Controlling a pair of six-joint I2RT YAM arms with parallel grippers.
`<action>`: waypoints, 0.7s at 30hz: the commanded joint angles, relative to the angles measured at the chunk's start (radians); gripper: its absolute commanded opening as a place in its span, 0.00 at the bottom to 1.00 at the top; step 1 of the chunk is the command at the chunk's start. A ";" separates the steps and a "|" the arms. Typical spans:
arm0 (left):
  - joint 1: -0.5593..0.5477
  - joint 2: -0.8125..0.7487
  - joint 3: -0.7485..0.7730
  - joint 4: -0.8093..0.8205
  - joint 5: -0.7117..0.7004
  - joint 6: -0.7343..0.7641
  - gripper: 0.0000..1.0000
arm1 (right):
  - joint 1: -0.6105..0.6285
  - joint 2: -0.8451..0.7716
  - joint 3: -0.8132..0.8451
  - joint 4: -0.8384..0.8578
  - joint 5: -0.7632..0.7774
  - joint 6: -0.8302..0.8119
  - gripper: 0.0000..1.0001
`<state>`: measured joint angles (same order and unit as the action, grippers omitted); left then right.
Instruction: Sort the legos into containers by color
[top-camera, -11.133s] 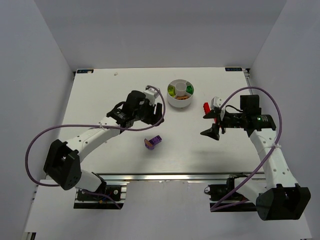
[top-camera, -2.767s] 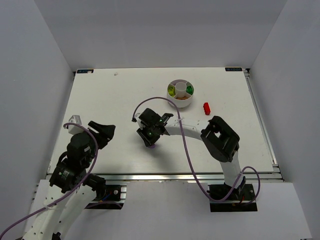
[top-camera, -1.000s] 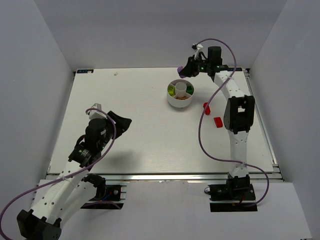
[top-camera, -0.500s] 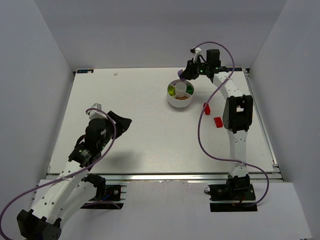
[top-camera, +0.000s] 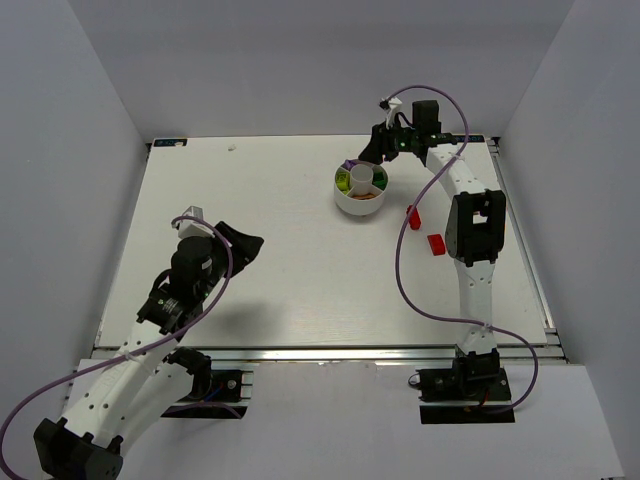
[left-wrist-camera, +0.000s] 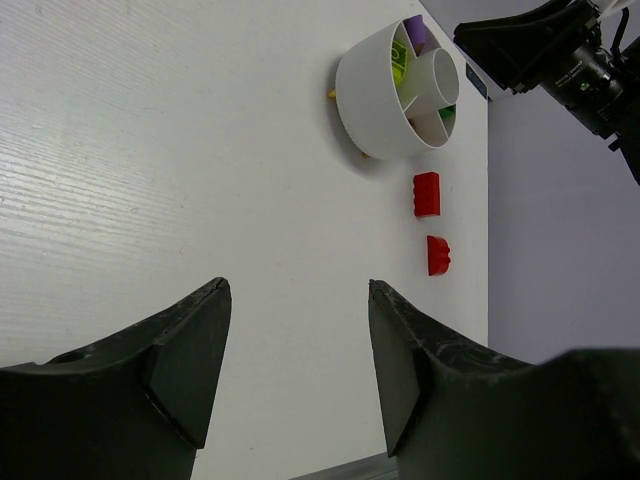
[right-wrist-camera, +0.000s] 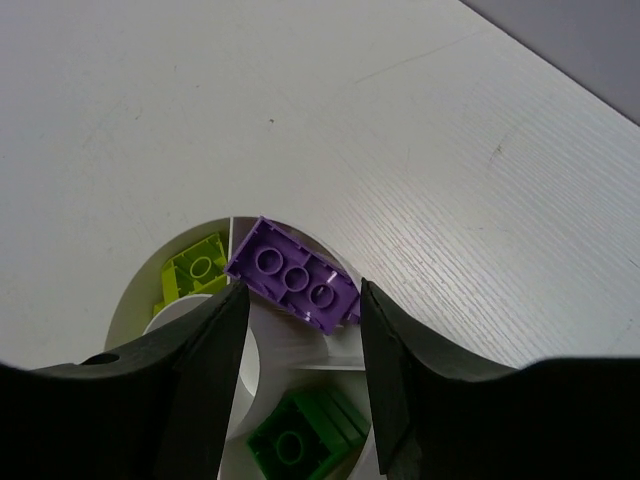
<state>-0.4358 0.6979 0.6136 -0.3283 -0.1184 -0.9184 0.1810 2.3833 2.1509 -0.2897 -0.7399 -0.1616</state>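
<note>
Legos (top-camera: 379, 180) mostly sit in the dish (left-wrist-camera: 372, 95), one colour per wedge. Purple brick (right-wrist-camera: 292, 277) lies tilted on the rim just past the right claw (right-wrist-camera: 302, 290) tips. Its jaws are spread and not pinching it, so I'd say it's let go, aimed at the wedge beside the yellow-green brick (right-wrist-camera: 197, 268). Dark green brick (right-wrist-camera: 300, 435) is right under that claw. Two red bricks (top-camera: 412, 216) lie on the bench (top-camera: 250, 200) to the right of the dish. Left claw (left-wrist-camera: 295, 290) gapes empty, well away, probably parked clear.

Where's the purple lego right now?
Right wrist view: the purple lego sits at the white dish's far rim, beside the yellow-green lego, just ahead of the right gripper.
</note>
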 joint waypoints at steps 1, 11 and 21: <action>0.000 0.000 -0.006 0.020 0.011 -0.004 0.67 | 0.002 0.005 0.015 0.000 -0.001 -0.013 0.54; 0.000 0.005 -0.012 0.063 0.026 0.007 0.55 | -0.029 -0.102 0.027 -0.009 0.010 0.008 0.52; 0.000 0.025 -0.052 0.176 0.082 0.026 0.19 | -0.043 -0.501 -0.340 -0.264 0.330 -0.159 0.22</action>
<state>-0.4355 0.7158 0.5701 -0.2108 -0.0685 -0.9051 0.1368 2.0159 1.9167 -0.4408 -0.5678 -0.2459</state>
